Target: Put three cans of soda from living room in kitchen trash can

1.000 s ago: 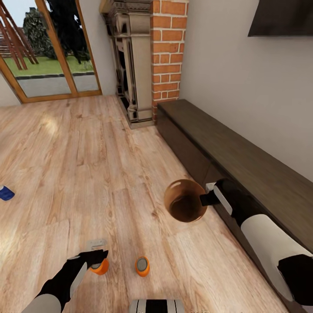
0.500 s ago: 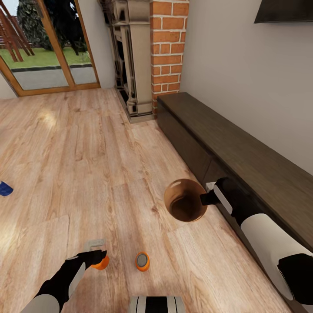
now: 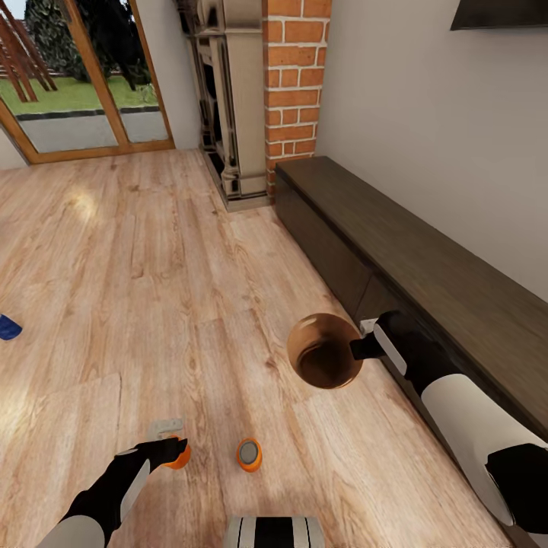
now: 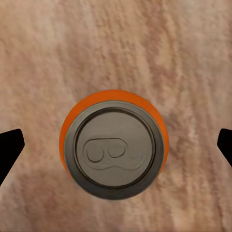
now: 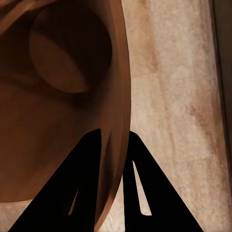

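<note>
My left arm reaches in from the lower left of the head view, forearm angled up and to the right, and my left hand [image 3: 169, 450] hangs directly over an orange can [image 3: 180, 455] standing upright on the wood floor [image 3: 152, 289]. In the left wrist view that orange can [image 4: 113, 150] sits centred under me, its grey top and pull-tab facing up, and my two dark fingertips [image 4: 9, 147] stand far apart at either edge of the picture, clear of the can; the hand is released, gripping nothing.

A second orange can [image 3: 248, 454] stands upright just to the right of the first, near the bottom centre of the head view. A blue can [image 3: 7, 327] lies at the far left edge, well apart from both.

My right arm comes in from the lower right, bent, the forearm running up and left toward the middle of the frame. My right hand [image 3: 360, 346] is clenched on the rim of the trash can [image 3: 323, 350], held above the floor with its coppery inside facing up. In the right wrist view my fingers [image 5: 82, 183] straddle the bin's wall [image 5: 116, 96], one inside, one outside.

A dark low cabinet [image 3: 426, 266] runs along the right wall, with a brick fireplace [image 3: 289, 91] at the upper centre.
</note>
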Controlling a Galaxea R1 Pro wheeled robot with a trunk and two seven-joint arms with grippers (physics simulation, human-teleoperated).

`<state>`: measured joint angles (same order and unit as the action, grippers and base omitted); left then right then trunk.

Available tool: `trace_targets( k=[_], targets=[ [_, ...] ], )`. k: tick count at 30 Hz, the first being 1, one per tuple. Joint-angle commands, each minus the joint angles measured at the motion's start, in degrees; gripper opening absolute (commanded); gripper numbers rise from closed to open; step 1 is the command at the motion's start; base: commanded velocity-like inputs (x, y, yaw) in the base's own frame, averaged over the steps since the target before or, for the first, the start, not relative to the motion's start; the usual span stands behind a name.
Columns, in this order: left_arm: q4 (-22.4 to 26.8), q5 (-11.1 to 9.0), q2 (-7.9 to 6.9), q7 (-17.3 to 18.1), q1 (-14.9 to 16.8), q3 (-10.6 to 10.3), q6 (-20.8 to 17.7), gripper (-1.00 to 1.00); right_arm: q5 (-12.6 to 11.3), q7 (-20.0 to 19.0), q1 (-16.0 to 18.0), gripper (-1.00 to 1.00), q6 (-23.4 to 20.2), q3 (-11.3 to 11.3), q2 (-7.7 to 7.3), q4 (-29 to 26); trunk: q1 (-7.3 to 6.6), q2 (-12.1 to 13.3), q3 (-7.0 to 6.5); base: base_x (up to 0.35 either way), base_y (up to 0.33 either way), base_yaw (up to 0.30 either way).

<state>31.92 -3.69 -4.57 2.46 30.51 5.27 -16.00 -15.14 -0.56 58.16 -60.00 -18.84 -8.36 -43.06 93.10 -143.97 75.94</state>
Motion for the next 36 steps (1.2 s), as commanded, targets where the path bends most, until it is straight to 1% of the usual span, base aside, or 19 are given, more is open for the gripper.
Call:
trace_targets(
  k=[1,7,11,14,20,26,31,36],
  targets=[
    [0.0,0.0,0.03,0.0,0.0,0.0,0.0,1.0,-0.8,-0.2,0.0,-1.0,0.0,0.0,0.01,0.0,-0.01,0.0,-0.01,0.0,0.0,0.0],
    [0.0,0.0,0.15,0.0,0.0,0.0,0.0,1.0,-0.8,-0.2,0.0,-1.0,0.0,0.0,0.01,0.0,-0.01,0.0,-0.01,0.0,0.0,0.0],
    [-0.1,0.1,0.17,0.0,0.0,-0.1,0.1,1.0,-0.8,-0.2,-0.1,-1.0,0.0,0.0,0.01,0.0,0.1,-0.1,0.88,0.0,0.0,0.0],
    [0.0,0.1,0.17,0.0,0.0,-0.1,0.1,1.0,-0.8,-0.2,-0.1,-1.0,0.0,-0.2,0.01,0.0,0.1,-0.1,0.88,0.0,0.0,0.0],
    [0.0,0.0,0.19,0.0,0.0,-0.1,0.1,1.0,-0.8,-0.2,-0.1,-1.0,0.0,-1.7,0.01,0.0,0.1,-0.1,0.88,0.0,0.0,0.0],
    [0.0,0.0,0.18,0.0,0.0,-0.1,0.1,1.0,-0.8,-0.2,-0.1,-1.0,0.0,-2.0,0.01,0.0,0.1,-0.1,0.88,0.013,0.0,0.0],
    [0.1,0.0,0.19,0.1,0.0,-0.1,0.0,1.0,-0.8,-0.1,-0.1,-1.0,0.0,-2.0,0.01,0.1,0.1,-0.1,0.88,0.17,0.0,0.0],
    [0.3,-0.1,0.19,0.1,0.0,-0.1,0.1,1.0,-0.8,-0.1,-0.2,-1.0,0.0,-2.0,0.01,0.1,0.1,-0.1,0.88,0.066,0.0,0.0]
  ],
)
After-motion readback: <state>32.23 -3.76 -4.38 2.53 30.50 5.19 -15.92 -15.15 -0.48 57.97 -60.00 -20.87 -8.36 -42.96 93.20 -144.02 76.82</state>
